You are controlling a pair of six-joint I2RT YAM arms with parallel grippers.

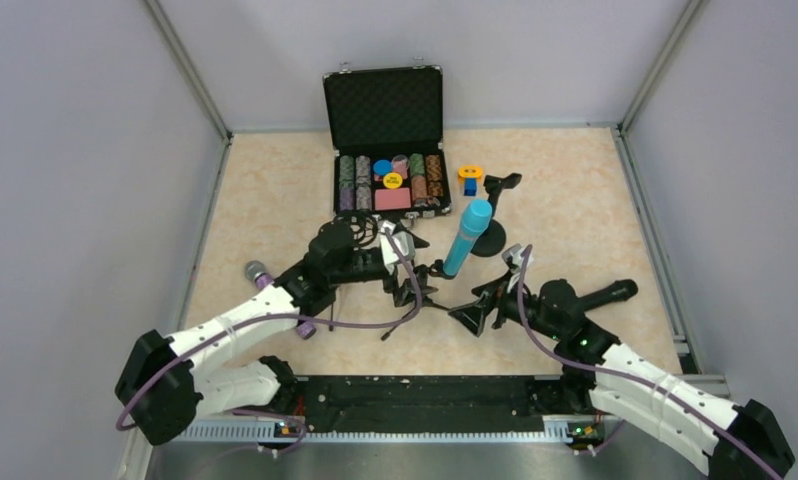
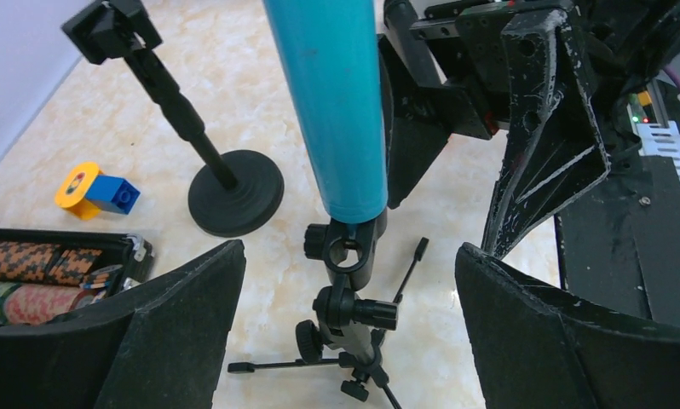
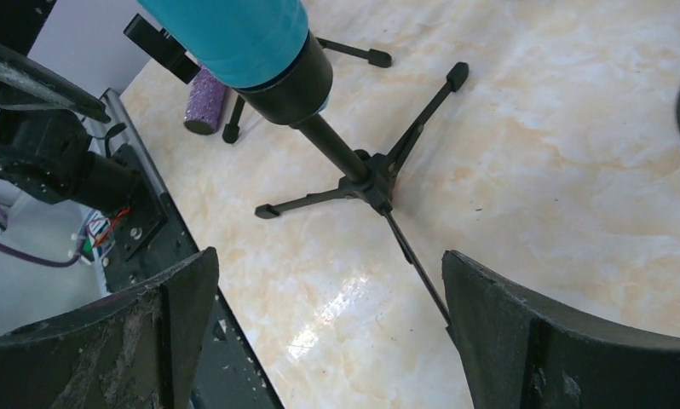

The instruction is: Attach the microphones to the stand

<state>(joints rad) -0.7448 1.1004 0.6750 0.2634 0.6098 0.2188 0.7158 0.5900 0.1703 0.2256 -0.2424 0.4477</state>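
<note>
The cyan microphone stands tilted in the clip of a small black tripod stand. Neither gripper touches it. My left gripper is open beside the tripod; in its wrist view the cyan microphone and the tripod stand sit between wide-apart fingers. My right gripper is open just right of the tripod, over bare table. The glittery purple microphone lies partly under my left arm. A black microphone lies by my right arm.
A second stand with a round base and an empty clip stands behind the cyan microphone. An open black case of poker chips sits at the back, with an orange and blue toy beside it. Walls enclose the table.
</note>
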